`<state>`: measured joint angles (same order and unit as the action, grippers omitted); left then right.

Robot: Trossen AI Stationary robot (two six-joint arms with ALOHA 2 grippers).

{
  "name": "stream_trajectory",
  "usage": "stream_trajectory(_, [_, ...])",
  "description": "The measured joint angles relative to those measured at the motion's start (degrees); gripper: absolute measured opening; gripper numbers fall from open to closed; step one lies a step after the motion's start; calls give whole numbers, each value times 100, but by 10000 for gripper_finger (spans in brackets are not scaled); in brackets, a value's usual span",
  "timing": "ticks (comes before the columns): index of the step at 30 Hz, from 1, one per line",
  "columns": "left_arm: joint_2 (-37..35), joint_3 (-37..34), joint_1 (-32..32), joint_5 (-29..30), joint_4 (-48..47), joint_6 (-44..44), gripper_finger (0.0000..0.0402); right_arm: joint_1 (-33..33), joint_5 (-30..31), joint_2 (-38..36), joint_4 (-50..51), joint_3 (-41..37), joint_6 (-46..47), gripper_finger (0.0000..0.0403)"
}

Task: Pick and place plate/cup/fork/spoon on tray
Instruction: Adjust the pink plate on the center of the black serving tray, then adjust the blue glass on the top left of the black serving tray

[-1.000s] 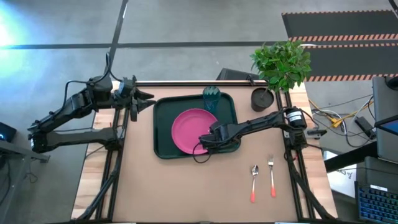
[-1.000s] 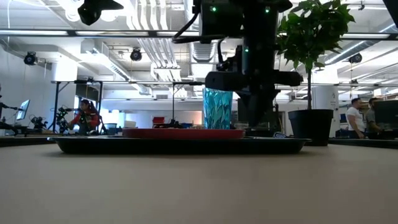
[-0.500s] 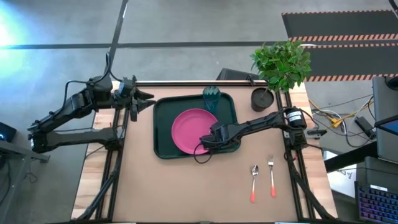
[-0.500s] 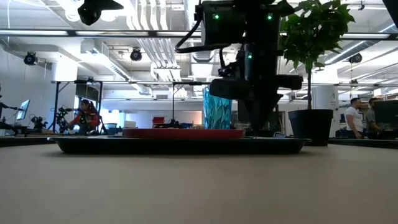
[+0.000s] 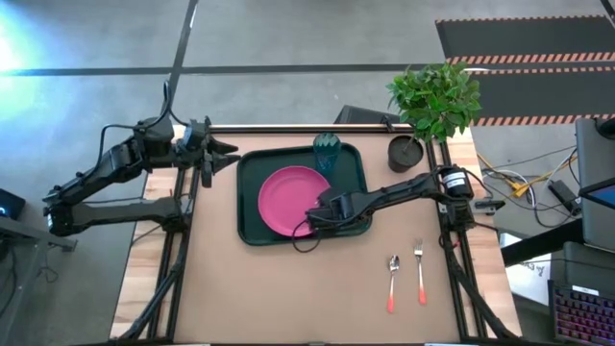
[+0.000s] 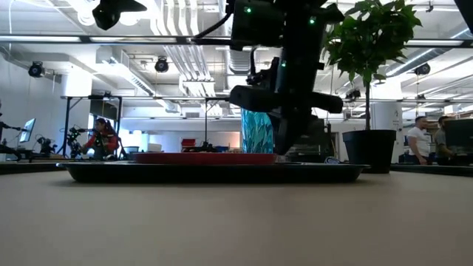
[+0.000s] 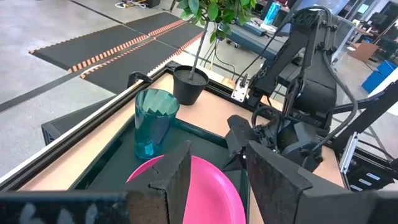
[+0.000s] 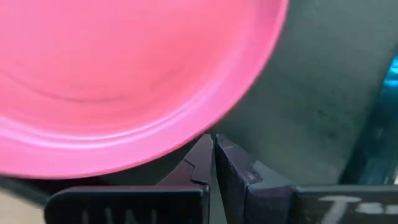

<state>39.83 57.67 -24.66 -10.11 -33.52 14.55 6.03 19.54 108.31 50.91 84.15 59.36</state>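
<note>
Right end effector (image 5: 312, 217), fingers pinched together on nothing, sits at the plate (image 5: 291, 200) edge; plate and cup (image 5: 327, 152) are on the tray (image 5: 252, 231). Spoon (image 5: 393, 279) and fork (image 5: 420, 271) lie on the counter (image 5: 288, 288), likely next. Left end effector (image 5: 226, 159) waits, narrowly parted. No readable writing.

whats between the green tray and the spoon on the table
Only bare brown tabletop lies between the dark green plastic tray and the orange-handled metal spoon, as the high view shows.

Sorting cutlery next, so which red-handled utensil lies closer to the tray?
The spoon, with its oval bowl; the tined fork lies beside it, farther from the tray.
</note>
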Motion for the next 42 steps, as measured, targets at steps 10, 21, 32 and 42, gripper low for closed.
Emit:
stream_trajectory(10, [0, 0, 1, 0, -2, 0, 136, -155, 240, -562, 88, 1130, -1565, 10])
stream_trajectory(21, [-26, 0, 1, -2, -2, 0, 136, -1466, -595, -521, 881, 2809, -2712, 92])
stream_trajectory(32, [-318, 0, 0, -13, -4, -39, 136, -1843, -1405, -253, 908, 2482, -2885, 150])
stream_trajectory(42, [-548, 0, 0, -13, -9, -37, 136, -2137, -1291, -153, 971, 2780, -3223, 151])
